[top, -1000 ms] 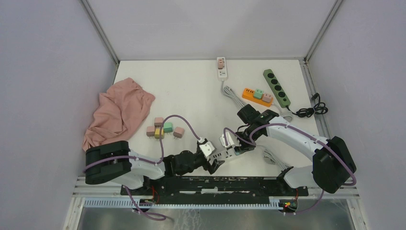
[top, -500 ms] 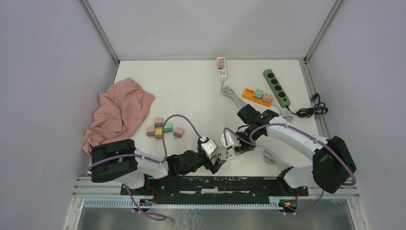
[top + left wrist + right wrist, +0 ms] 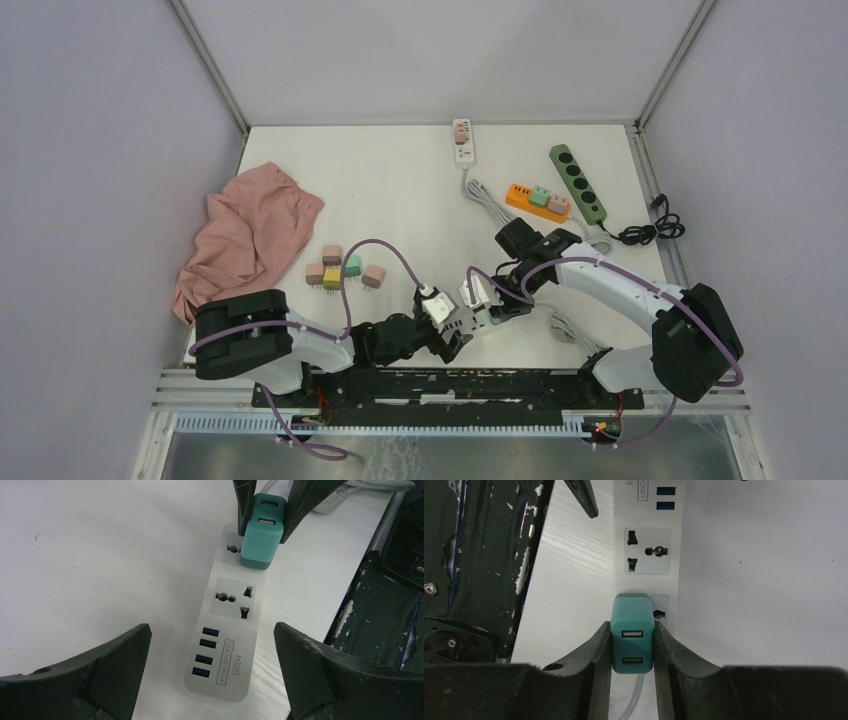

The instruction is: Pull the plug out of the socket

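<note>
Top external: I look down from above and behind the rig, far enough back to take in the whole table (image 3: 400,190).
Left wrist: close over the white power strip (image 3: 227,645), sighting along it from the USB end toward the teal plug (image 3: 261,535).
Right wrist: closer still, facing back from the plug end.
The 2 wrist views share the strip and plug, seen from opposite ends.

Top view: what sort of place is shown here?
Most likely a robot test cell in a lab: a white table closed in by plain walls, a left arm and a right arm bolted at its near edge, and practice props such as a green strip and loose plugs.
</note>
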Robot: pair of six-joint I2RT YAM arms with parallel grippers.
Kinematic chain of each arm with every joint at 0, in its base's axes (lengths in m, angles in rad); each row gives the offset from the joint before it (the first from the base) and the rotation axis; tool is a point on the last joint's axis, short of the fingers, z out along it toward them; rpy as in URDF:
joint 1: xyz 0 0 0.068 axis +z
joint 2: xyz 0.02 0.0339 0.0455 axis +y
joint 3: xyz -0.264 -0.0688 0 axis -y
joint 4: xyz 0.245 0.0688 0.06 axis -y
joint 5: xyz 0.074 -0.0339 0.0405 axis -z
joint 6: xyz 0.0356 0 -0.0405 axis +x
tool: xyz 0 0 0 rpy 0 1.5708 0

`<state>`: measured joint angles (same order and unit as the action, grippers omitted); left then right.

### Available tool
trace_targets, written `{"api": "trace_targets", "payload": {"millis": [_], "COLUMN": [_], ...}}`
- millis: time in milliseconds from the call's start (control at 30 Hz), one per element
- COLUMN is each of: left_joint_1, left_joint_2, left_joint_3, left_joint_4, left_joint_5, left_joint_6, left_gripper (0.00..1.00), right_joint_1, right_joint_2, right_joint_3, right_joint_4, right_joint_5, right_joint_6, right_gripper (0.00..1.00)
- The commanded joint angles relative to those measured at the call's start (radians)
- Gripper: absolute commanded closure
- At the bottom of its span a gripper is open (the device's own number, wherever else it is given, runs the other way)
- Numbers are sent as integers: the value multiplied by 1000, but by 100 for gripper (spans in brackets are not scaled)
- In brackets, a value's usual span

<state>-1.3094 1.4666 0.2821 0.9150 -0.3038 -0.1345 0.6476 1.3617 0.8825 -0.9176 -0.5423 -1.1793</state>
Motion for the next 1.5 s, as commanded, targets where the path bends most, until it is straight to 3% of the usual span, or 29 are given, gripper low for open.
{"api": "trace_targets", "payload": {"millis": [0, 933, 1133, 1333, 1400, 1467], "left_joint_1": [1, 46, 50, 49, 49, 50], "left_joint_2": [12, 92, 158, 222, 233, 234], "left_joint_3": [17, 45, 39, 42, 52, 64], "left_joint_4": [57, 105, 134, 154, 149, 130], "left_joint_5": [6, 94, 109, 127, 136, 140], "left_joint_6": [-16, 20, 39, 42, 41, 46], "left_gripper": [1, 4, 10, 26, 38, 56], "right_joint_1": [5, 4, 5, 6, 5, 5], "right_joint_2": [0, -3, -2, 0, 1, 6], "right_joint_3": [45, 44, 44, 44, 46, 47], "right_joint_4": [-9, -7, -6, -6, -6, -7], "right_joint_5": [-39, -48, -47, -49, -51, -56], "right_joint_6": [-2, 0, 3, 6, 7, 10], "right_gripper": [99, 100, 100, 100, 100, 100]}}
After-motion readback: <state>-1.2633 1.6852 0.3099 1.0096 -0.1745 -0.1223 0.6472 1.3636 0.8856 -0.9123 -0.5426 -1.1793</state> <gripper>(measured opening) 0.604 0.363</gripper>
